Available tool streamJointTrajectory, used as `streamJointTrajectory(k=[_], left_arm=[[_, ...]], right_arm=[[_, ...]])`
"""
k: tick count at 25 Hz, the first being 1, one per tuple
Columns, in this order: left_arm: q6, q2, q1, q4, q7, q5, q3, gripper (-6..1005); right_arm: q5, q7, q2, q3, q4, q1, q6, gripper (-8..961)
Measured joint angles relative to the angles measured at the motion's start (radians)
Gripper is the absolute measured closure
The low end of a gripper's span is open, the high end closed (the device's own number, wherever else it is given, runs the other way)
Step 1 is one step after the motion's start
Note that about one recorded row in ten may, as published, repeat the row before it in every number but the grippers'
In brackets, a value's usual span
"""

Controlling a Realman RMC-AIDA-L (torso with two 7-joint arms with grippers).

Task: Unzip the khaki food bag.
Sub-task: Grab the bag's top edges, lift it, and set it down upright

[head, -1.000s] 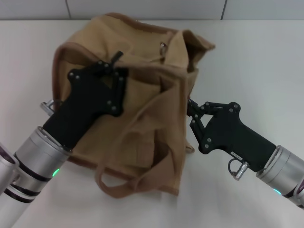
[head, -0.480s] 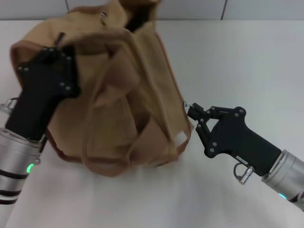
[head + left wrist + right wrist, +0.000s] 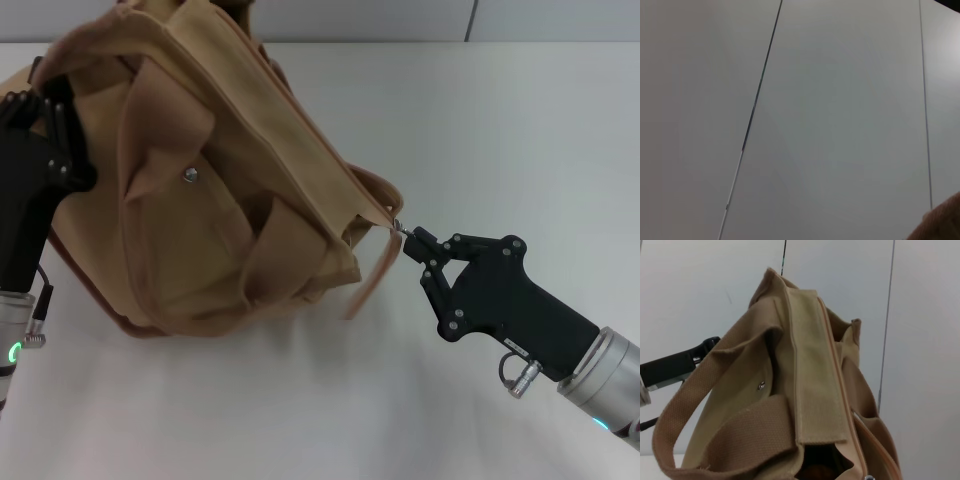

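Observation:
The khaki food bag is lifted and tilted on the white table, with its front pocket and metal snap facing up. My left gripper is at the far left, shut on the bag's left end. My right gripper is at the bag's right end, shut on the silver zipper pull. One strap handle hangs loose by it. The right wrist view shows the bag's top flap, a handle, the snap and my left gripper behind. The left wrist view shows only a bag corner.
The white table stretches to the right and in front of the bag. A pale panelled wall runs along the table's back edge and fills the left wrist view.
My left gripper has pulled the bag's left end further left and up. The bag has swung round so its front pocket faces up. My right gripper has stayed at the right end.

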Motion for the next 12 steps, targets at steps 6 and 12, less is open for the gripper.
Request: streamJointTrajectory(k=[6, 12], left_arm=[[0.000, -0.001, 0.001, 0.015, -0.019, 0.000, -0.002, 898], [-0.001, -0.002, 0.005, 0.020, -0.033, 0.000, -0.003, 895]], right_arm=[[0.006, 0.007, 0.000, 0.003, 0.001, 0.001, 0.001, 894], [0.007, 0.004, -0.001, 0.031, -0.010, -0.001, 0.016, 887]])
